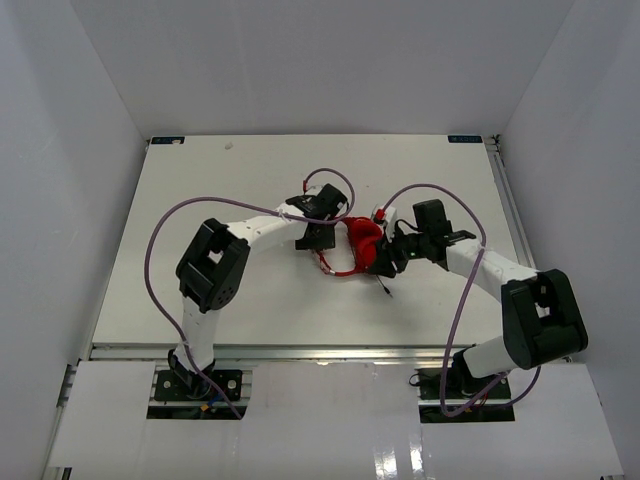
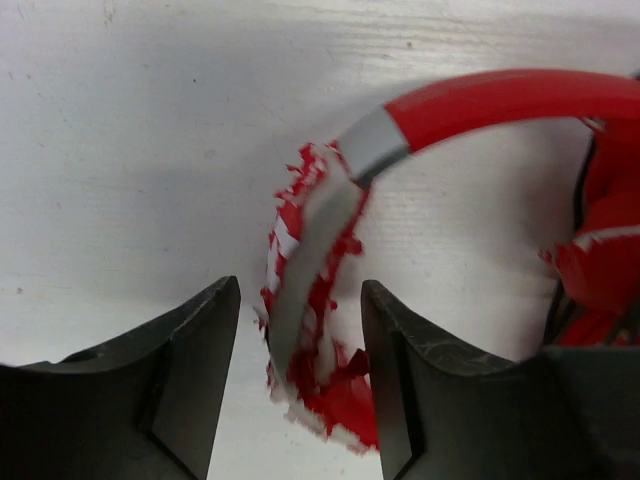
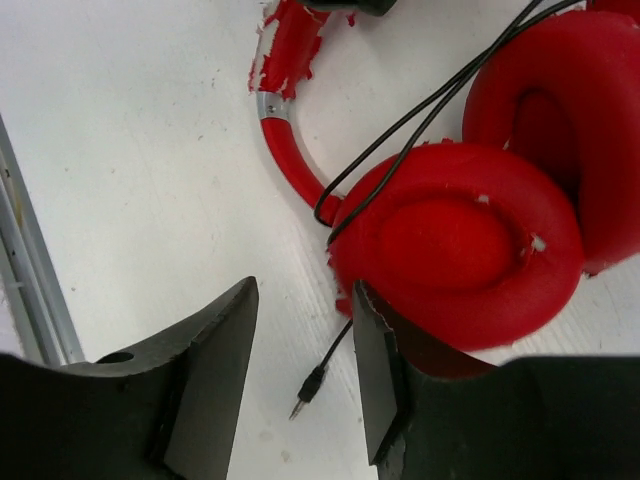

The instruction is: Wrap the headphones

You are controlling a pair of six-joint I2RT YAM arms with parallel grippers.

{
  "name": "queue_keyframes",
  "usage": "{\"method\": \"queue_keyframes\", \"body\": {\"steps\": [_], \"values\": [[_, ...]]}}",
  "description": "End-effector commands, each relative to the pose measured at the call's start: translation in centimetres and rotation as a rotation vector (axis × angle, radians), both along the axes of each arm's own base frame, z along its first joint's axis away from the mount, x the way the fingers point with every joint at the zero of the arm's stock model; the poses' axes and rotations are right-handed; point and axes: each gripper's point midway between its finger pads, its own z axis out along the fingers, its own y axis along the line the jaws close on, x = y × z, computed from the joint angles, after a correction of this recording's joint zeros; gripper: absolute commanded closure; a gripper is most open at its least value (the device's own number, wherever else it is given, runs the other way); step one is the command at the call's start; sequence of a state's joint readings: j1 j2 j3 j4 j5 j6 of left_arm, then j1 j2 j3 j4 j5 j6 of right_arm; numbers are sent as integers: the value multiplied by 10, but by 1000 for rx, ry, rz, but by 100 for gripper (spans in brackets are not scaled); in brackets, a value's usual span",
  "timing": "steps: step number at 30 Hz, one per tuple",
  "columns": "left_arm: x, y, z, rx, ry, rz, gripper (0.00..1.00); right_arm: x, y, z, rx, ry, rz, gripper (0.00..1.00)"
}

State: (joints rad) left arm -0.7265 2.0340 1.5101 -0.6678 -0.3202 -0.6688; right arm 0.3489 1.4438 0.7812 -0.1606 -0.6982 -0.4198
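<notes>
The red headphones (image 1: 362,246) lie at mid table between both arms. My left gripper (image 1: 318,238) is open, and its jaws stand on either side of the worn, flaking part of the headband (image 2: 310,250). In its wrist view the gripper (image 2: 300,292) has the right finger (image 2: 400,370) close against the red flakes. My right gripper (image 1: 392,256) is open just beside the near ear cup (image 3: 455,250). The second ear cup (image 3: 575,110) lies behind it. The thin black cable (image 3: 425,115) runs over the cups. Its plug (image 3: 312,383) lies on the table between my right gripper's (image 3: 303,300) fingers, untouched.
Purple robot cables (image 1: 160,235) loop above both arms. A metal rail (image 3: 30,280) runs along the table's front edge. White walls enclose the table on three sides.
</notes>
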Motion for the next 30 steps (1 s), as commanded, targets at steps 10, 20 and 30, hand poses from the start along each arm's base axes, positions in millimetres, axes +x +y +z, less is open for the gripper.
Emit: {"method": "queue_keyframes", "body": {"steps": [10, 20, 30], "values": [[-43, -9, 172, -368, -262, -244, 2, -21, -62, 121, -57, -281, -249, 10], [-157, 46, 222, -598, -572, -560, 2, -18, -119, 127, -120, -327, -568, 10], [-180, 68, 186, -584, -585, -579, 2, -10, -136, 130, -107, -345, -670, 10]]}}
